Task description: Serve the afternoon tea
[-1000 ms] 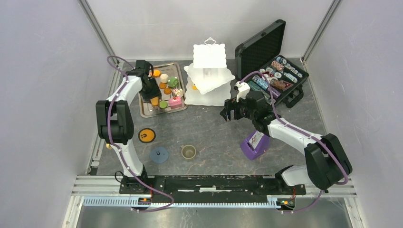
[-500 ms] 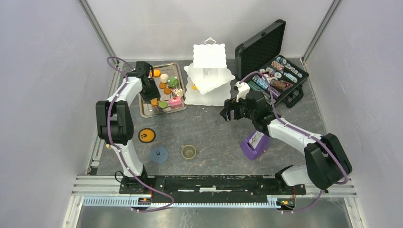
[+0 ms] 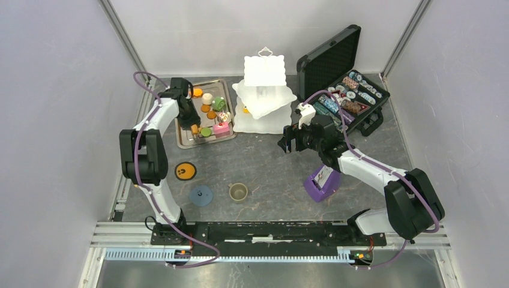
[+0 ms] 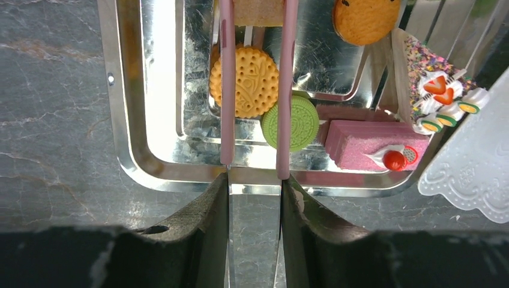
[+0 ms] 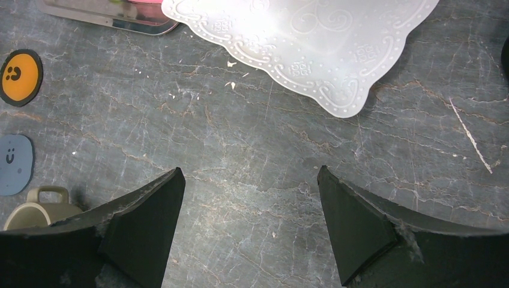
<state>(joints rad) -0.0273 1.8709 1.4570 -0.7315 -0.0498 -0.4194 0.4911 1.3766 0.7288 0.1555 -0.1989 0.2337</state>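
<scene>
Left end effector (image 4: pixel 254 24) clamps tan pastry (image 4: pixel 258 9) with pink-tipped tongs over steel tray (image 4: pixel 135 126); right end effector (image 5: pixel 251 198) wide apart.

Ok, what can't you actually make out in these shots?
Left wrist: the top edge cuts off the tips of the tongs in the left gripper and the tan piece between them, so the grip is unclear.
Right wrist: a finger of the right gripper hides part of the olive cup.
Top view: upper tiers of the stand cover most of its lower ones.
</scene>
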